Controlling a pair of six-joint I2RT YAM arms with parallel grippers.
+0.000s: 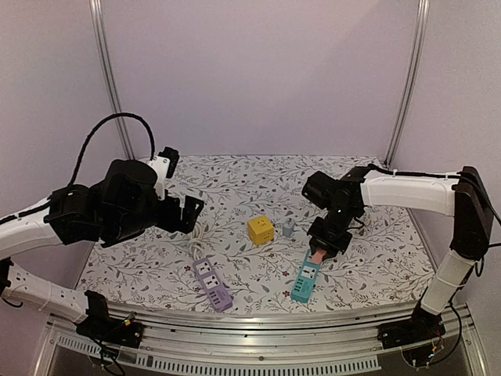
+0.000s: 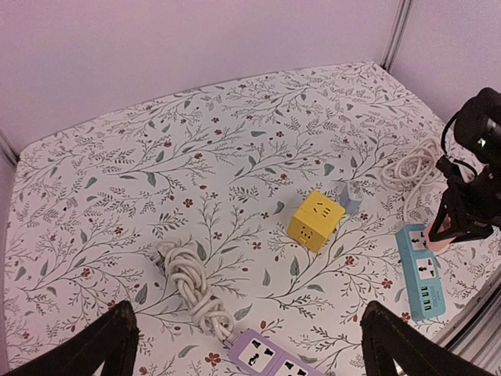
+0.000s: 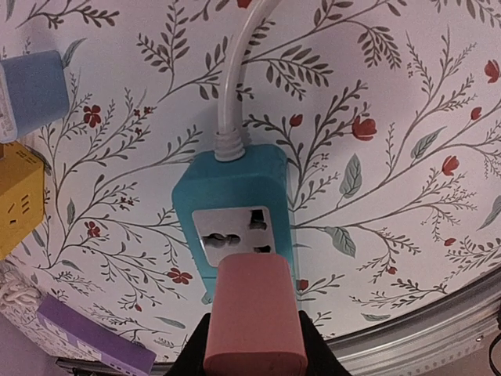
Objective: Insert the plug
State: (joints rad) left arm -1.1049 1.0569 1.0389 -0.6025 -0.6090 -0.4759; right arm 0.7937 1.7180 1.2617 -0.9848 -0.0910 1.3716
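Note:
My right gripper point(image 1: 323, 249) is shut on a pink plug point(image 3: 254, 321) and holds it just over the teal power strip point(image 3: 232, 215), whose white socket face shows right beyond the plug. The plug point(image 1: 318, 256) and the strip point(image 1: 305, 282) also show in the top view, and the strip in the left wrist view point(image 2: 423, 279). I cannot tell if the plug's pins touch the socket. My left gripper point(image 2: 250, 356) is open and empty, high over the left side of the table, above a purple power strip point(image 2: 270, 359).
A yellow cube socket point(image 1: 261, 229) and a small grey-blue adapter point(image 1: 290, 228) sit mid-table. The purple strip point(image 1: 212, 284) lies front left with its bundled white cord point(image 2: 192, 290). The teal strip's white cord point(image 2: 411, 168) coils to the right. A metal rail point(image 1: 258, 325) runs along the table's front.

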